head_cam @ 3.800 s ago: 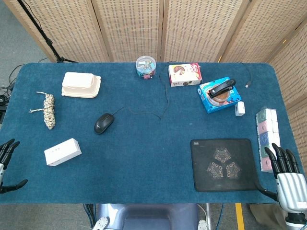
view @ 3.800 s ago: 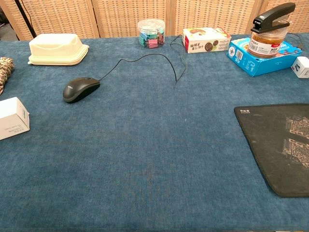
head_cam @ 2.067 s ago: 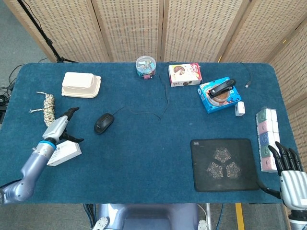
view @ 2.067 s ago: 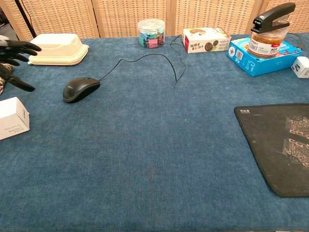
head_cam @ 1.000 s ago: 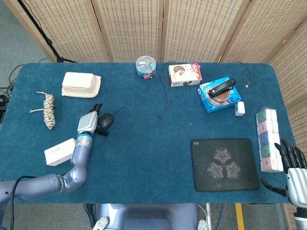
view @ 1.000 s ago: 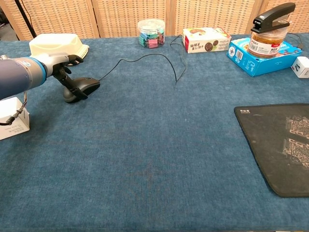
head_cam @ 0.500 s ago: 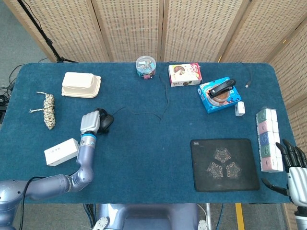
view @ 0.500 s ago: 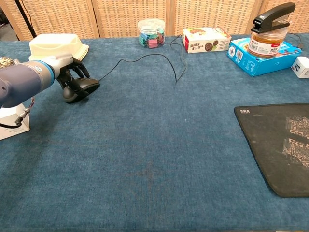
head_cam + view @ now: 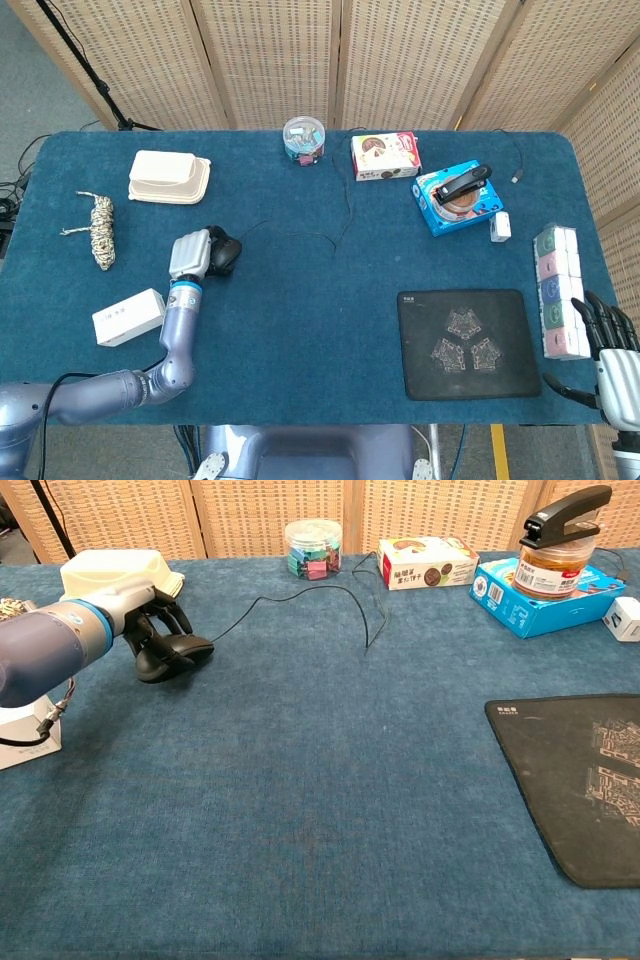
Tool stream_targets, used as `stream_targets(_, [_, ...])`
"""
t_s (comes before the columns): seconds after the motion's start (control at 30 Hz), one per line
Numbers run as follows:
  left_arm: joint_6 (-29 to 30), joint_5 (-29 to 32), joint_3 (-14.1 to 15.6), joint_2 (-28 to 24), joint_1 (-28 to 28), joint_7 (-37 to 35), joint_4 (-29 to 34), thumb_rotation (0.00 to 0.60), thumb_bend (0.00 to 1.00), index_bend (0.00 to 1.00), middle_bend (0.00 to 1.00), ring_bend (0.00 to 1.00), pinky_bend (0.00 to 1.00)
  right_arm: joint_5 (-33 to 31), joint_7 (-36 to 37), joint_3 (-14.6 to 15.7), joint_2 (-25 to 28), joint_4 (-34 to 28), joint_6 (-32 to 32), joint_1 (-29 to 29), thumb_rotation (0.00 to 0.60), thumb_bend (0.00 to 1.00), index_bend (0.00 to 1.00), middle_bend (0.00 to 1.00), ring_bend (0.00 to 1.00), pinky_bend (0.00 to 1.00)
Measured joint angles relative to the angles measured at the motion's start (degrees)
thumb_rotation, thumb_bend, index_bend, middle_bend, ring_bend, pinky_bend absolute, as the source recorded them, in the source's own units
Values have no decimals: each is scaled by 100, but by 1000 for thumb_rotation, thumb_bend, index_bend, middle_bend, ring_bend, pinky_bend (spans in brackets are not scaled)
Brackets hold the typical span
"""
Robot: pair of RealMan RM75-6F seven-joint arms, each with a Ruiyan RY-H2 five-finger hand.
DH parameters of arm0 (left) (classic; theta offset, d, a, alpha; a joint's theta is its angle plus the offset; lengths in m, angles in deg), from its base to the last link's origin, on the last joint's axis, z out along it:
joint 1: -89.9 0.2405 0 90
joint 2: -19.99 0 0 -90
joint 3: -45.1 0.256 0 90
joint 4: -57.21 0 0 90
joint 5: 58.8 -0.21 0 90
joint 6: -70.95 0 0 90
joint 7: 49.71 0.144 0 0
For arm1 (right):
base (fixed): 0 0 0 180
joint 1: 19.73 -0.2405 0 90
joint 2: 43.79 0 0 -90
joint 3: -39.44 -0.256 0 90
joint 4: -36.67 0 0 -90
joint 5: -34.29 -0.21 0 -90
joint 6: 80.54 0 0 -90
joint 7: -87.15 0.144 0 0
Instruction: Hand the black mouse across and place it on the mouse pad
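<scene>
Far left of the head view: a rope bundle (image 9: 101, 231) lies on the blue tabletop (image 9: 320, 330), with a small white box (image 9: 128, 317) below it toward the frame's lower left. Upper left, a cream lidded container (image 9: 168, 177).

My left hand (image 9: 192, 254) sits left of centre. Its fingers (image 9: 160, 632) are curled over the black mouse (image 9: 223, 254), clamped on it; in the chest view the mouse (image 9: 172, 655) shows dark under them, in the upper left of the frame. Whether it is clear of the tabletop or touching it, I cannot tell. Its thin cable (image 9: 300, 598) trails right and up toward the back edge.

Top centre: a clear jar of coloured clips (image 9: 304, 140), then a red-and-white snack box (image 9: 385, 156). Right of that, a blue box (image 9: 458, 199) carrying a round tub with a black stapler (image 9: 462, 184) on top, and a small white adapter (image 9: 500, 227) just beside it.

Lower right: the mouse pad (image 9: 465, 343), dark with a pale pattern, lying flat, well apart from the mouse.

Right edge: a stack of pastel blocks (image 9: 556, 290). My right hand (image 9: 612, 360) is at the lower right corner, fingers spread apart, holding nothing.
</scene>
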Motion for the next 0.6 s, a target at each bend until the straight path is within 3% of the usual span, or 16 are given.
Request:
stream_targets(0.37, [263, -1081, 126, -295, 238, -268, 1071, 600, 234, 433, 337, 418, 514, 27, -2, 14, 3, -18, 6, -6, 600, 0, 0, 0, 0, 0])
stream_targets(0.6, [621, -1641, 215, -63, 179, -36, 1660, 600, 234, 433, 337, 418, 513, 25, 14, 16, 10, -19, 8, -8, 600, 0, 0, 0, 0, 0])
